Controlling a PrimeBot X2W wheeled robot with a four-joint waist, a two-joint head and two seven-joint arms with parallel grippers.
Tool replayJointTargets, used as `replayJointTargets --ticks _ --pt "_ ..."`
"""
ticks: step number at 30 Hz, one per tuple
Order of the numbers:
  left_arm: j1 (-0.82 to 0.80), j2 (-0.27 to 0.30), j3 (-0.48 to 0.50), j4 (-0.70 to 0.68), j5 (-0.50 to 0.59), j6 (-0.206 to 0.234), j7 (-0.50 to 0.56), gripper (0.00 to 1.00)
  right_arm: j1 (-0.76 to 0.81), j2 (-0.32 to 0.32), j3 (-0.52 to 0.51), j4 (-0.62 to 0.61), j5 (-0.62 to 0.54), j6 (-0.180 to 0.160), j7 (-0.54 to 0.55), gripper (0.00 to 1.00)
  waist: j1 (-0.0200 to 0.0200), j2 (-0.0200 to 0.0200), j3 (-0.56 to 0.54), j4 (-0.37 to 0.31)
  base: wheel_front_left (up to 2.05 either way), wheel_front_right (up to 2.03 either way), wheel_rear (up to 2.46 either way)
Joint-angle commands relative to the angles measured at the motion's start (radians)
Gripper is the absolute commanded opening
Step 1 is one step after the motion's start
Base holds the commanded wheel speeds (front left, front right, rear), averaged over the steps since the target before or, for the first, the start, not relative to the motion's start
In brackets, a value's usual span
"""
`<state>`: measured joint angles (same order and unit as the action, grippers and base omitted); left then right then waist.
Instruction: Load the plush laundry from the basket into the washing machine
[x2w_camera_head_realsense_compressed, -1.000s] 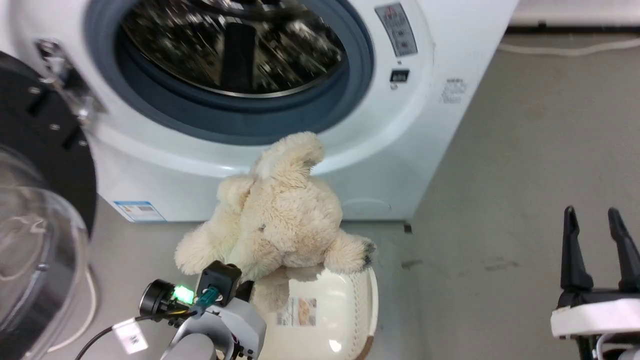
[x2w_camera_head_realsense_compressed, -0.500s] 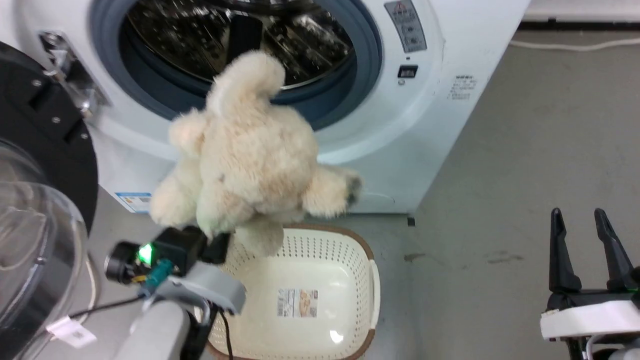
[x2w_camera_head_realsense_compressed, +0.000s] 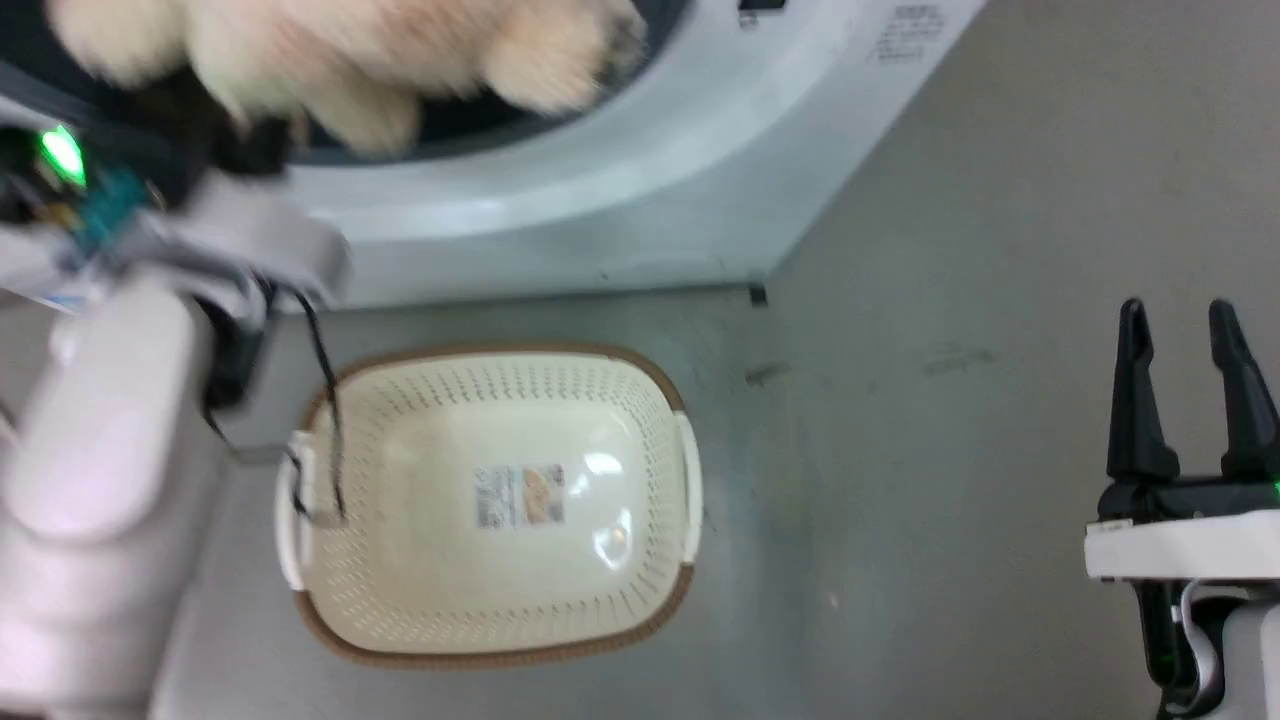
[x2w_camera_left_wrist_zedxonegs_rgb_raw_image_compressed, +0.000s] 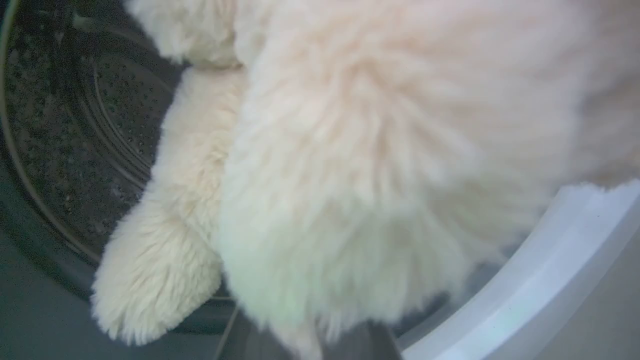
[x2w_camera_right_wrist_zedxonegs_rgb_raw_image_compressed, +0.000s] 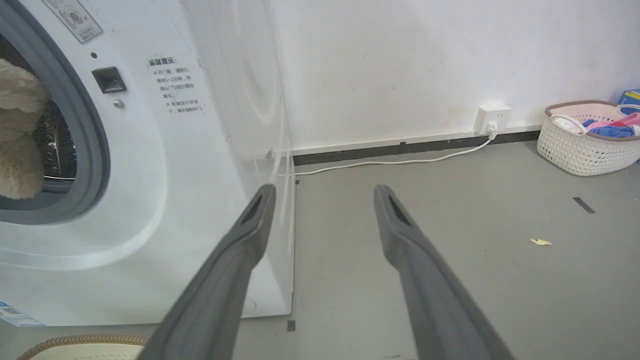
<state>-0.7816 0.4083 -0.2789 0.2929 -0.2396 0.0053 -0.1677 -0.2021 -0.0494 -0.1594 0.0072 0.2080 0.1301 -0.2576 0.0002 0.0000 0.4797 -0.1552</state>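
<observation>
One item makes up the whole load, and it is at the threshold. The plush laundry (x2w_camera_head_realsense_compressed: 330, 50) hangs just ahead of the left claw (x2w_camera_head_realsense_compressed: 240, 135), in the round mouth of the washing machine (x2w_camera_head_realsense_compressed: 620, 180). That claw's fingertips are buried in fur, so the grip itself is hidden. Since the toy is carried clear of the floor (x2w_camera_head_realsense_compressed: 950, 250), I judge the claw to be pinching it. Below and behind that claw sits the basket (x2w_camera_head_realsense_compressed: 490, 352), holding nothing but its label (x2w_camera_head_realsense_compressed: 520, 497). The right claw (x2w_camera_head_realsense_compressed: 1190, 320) is spread and empty, well off to the side.

The step in hand is the carry-in. The next move, as I read it, calls for reaching deeper past the gasket (x2w_camera_right_wrist_zedxonegs_rgb_raw_image_compressed: 90, 125) before the fingers part. One paw droops toward the lip in the left wrist view and could be left draped over it.

The toy is long, shaggy cream fur, limp and floppy, so it will sag rather than slide. The drum (x2w_camera_left_wrist_zedxonegs_rgb_raw_image_compressed: 60, 125) is dark, perforated steel with ridges, and the gasket is smooth grey rubber. The basket is hard cream plastic, a rounded rectangle with pierced walls, a brown woven-look rim and white handles.
</observation>
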Motion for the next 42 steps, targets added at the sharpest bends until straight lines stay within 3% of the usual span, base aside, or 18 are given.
replayJointTargets --ticks 1,13,23,29,30,31,42 --pt "-0.072 0.021 0.007 0.014 0.009 -0.011 0.017 0.00 -0.019 -0.001 0.007 -0.007 0.015 0.001 -0.004 1.00 -0.0002 0.0000 0.112 -0.064 0.00 0.00 0.00" --pt "-0.508 0.129 -0.033 0.284 0.086 -0.087 0.163 0.00 -0.084 -0.001 0.039 -0.017 0.075 0.001 -0.004 1.00 -0.0002 0.0000 0.272 -0.136 0.00 0.00 0.00" --pt "-0.711 0.147 -0.105 0.523 0.119 -0.123 0.222 0.00 -0.085 -0.001 0.081 -0.022 0.102 0.001 -0.004 1.00 -0.0002 0.0000 0.318 -0.152 0.00 0.00 0.00" --pt "-0.741 0.121 -0.148 0.638 0.098 -0.132 0.215 0.00 -0.092 -0.001 0.076 -0.001 0.099 0.001 -0.004 1.00 -0.0002 0.0000 0.320 -0.143 0.00 0.00 0.00" --pt "-0.745 0.116 -0.153 0.650 0.095 -0.133 0.205 0.42 -0.093 -0.001 0.074 0.001 0.098 0.001 -0.004 1.00 -0.0002 0.0000 0.319 -0.141 0.00 0.00 0.00" --pt "-0.746 0.111 -0.158 0.662 0.092 -0.133 0.193 1.00 -0.094 -0.001 0.072 0.002 0.096 0.001 -0.004 1.00 -0.0002 0.0000 0.315 -0.138 0.00 0.00 0.00" --pt "-0.653 0.044 -0.168 0.770 0.020 -0.135 0.014 1.00 -0.082 -0.001 0.028 0.004 0.043 0.001 -0.004 1.00 -0.0002 0.0000 0.177 -0.079 0.00 0.00 0.00"
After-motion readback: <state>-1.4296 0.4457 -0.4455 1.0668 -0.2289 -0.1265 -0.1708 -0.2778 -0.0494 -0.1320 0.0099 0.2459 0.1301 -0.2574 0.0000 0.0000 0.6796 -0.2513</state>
